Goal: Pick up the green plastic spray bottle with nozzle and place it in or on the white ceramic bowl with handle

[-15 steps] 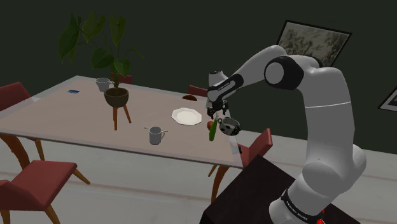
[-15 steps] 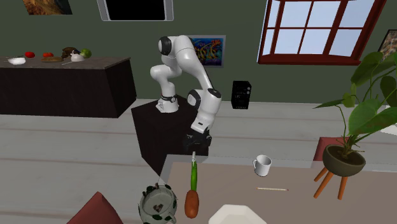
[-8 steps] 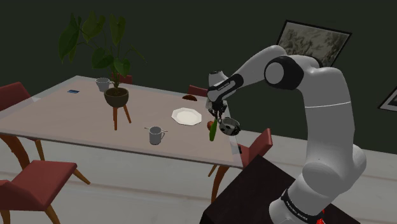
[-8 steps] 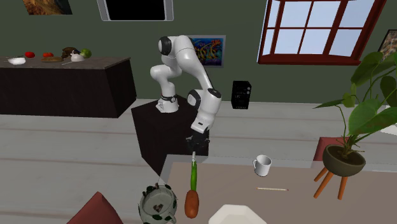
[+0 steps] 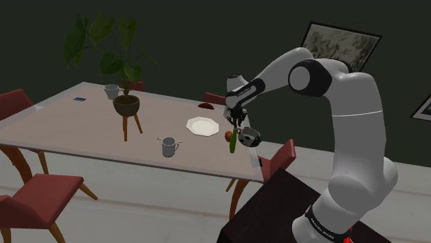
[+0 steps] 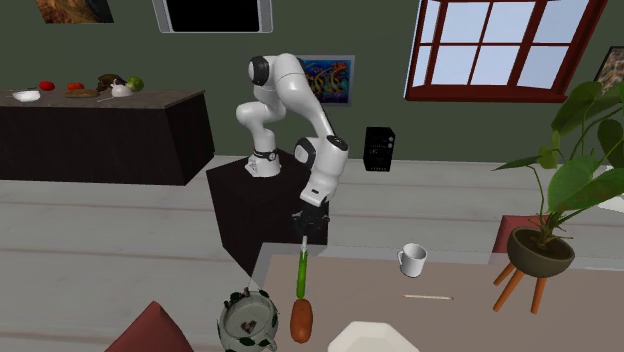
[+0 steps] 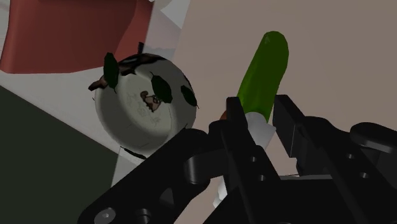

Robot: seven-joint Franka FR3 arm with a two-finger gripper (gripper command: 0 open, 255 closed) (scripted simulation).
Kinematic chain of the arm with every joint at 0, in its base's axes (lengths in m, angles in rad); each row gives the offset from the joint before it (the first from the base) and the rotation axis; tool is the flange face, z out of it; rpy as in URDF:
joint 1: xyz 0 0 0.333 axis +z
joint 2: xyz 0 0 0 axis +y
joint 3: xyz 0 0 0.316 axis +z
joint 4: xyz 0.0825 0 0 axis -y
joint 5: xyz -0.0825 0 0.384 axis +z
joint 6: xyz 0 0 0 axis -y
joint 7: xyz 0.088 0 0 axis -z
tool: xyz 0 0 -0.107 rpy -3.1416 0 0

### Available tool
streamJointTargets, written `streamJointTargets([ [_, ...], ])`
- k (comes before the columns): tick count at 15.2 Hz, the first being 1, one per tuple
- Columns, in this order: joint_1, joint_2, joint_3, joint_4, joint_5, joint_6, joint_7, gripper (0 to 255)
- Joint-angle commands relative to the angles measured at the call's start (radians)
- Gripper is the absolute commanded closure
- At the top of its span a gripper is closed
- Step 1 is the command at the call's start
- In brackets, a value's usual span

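The green spray bottle [image 7: 264, 70] has a slim green body and a white nozzle end. My gripper [image 7: 259, 127] is shut on that white end, and the body sticks out beyond the fingertips. In the shoulder view the bottle [image 5: 233, 142] hangs under the gripper [image 5: 237, 128] near the table's corner closest to the stand. The bowl [image 7: 143, 102] is whitish with dark leaf marks and a handle; it sits right beside the bottle. The bowl [image 5: 249, 138] is toward the shoulder view's right of the gripper. From the second exterior view the bottle [image 6: 301, 276] hangs above the table, with the bowl [image 6: 245, 322] to its lower left.
A red-brown object [image 6: 301, 320] lies just beyond the bottle. A white plate [image 5: 202, 125], a grey mug [image 5: 169, 146] and a potted plant on a stool [image 5: 127, 105] stand on the table [image 5: 83, 121]. Red chairs [image 5: 41, 197] surround it. The dark stand [image 5: 266, 210] is close by.
The fingers have gone from open to shut on the bottle's white nozzle end. The bottle has since risen slightly with the gripper. The bowl has not moved.
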Motion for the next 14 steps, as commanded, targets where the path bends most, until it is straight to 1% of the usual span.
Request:
streamJointTargets([
  [1,0.0,-0.019,0.001,-0.002,0.002,-0.016,-0.005,255],
  [14,0.003,-0.122,0.005,0.022,0.015,-0.139,-0.043,255],
])
